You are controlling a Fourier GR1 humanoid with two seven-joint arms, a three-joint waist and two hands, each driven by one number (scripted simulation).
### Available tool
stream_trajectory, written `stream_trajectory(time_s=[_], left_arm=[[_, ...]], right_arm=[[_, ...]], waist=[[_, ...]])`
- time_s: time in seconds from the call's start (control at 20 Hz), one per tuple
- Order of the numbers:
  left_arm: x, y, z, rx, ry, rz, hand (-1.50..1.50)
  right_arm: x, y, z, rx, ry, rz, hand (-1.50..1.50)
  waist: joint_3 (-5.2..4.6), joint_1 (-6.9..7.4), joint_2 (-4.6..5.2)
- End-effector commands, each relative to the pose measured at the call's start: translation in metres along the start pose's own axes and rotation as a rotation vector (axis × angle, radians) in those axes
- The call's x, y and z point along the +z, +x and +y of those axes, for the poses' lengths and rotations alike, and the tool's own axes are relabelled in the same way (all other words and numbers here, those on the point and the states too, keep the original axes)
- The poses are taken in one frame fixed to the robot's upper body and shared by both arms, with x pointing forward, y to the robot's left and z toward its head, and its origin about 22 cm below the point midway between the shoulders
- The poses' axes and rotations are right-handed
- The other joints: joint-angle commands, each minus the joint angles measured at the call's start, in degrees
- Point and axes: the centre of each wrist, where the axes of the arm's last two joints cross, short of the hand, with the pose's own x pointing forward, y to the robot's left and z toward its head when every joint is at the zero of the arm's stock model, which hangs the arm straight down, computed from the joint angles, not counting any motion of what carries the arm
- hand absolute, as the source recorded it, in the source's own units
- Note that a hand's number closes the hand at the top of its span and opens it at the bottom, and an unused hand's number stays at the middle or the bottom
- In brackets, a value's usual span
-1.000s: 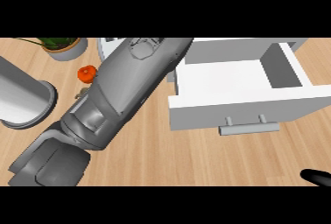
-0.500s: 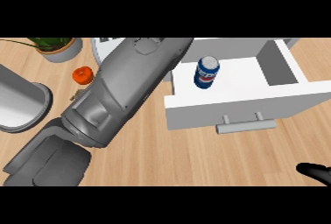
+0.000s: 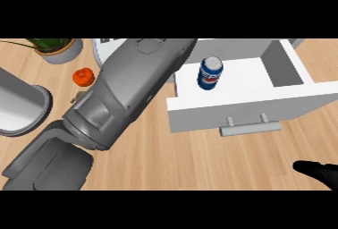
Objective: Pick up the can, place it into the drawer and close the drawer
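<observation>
A blue can (image 3: 210, 73) with a white top stands upright inside the open white drawer (image 3: 247, 107), toward its left side. The drawer's handle (image 3: 249, 129) faces me. My left forearm (image 3: 125, 96) runs from the lower left up to the top edge, just left of the can, and the left hand itself is past the top edge, out of sight. Nothing holds the can. Part of my black right hand (image 3: 318, 172) shows at the lower right corner, well below the drawer front.
A potted plant (image 3: 52, 47) stands at the top left, with a small orange object (image 3: 83, 76) below it. A large grey cylindrical vessel (image 3: 19, 107) sits at the left edge. The wooden floor (image 3: 198, 161) stretches in front of the drawer.
The can, unseen a second ago, now stands in the drawer. The drawer and arm sit about where they were in the view. My right hand shows a little more at the lower right.
</observation>
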Motion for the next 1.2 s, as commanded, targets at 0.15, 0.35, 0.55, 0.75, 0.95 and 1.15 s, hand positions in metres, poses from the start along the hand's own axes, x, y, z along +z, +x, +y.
stream_trajectory(time_s=[0.15,0.35,0.55,0.75,0.95,1.15], left_arm=[[0.003,0.013,-0.005,0.081,-0.014,0.011,-1.50],[-0.001,-0.002,0.001,0.079,0.034,-0.001,-1.50],[-0.001,0.008,0.000,0.099,0.002,-0.017,-1.50],[0.000,0.015,-0.004,0.055,0.011,-0.019,-1.50],[0.002,0.008,-0.004,0.056,-0.007,-0.016,-1.50],[-0.001,0.012,-0.002,0.073,-0.026,-0.011,-1.50]], right_arm=[[-0.027,0.000,0.024,0.224,0.091,-0.084,-1.50],[-0.036,-0.011,0.028,0.391,0.126,-0.083,-1.50],[-0.056,-0.025,0.057,0.483,0.150,-0.113,-1.50],[-0.063,-0.054,0.073,0.578,0.210,-0.086,-1.50],[-0.080,-0.070,0.104,0.688,0.220,-0.093,-1.50],[-0.099,-0.093,0.114,0.768,0.243,-0.089,-1.50]], waist=[[-0.06,1.17,0.12],[-0.05,1.67,0.21],[-0.08,3.56,0.17],[-0.07,4.10,-0.49],[-0.10,4.89,-0.72],[-0.11,5.76,-0.56]])
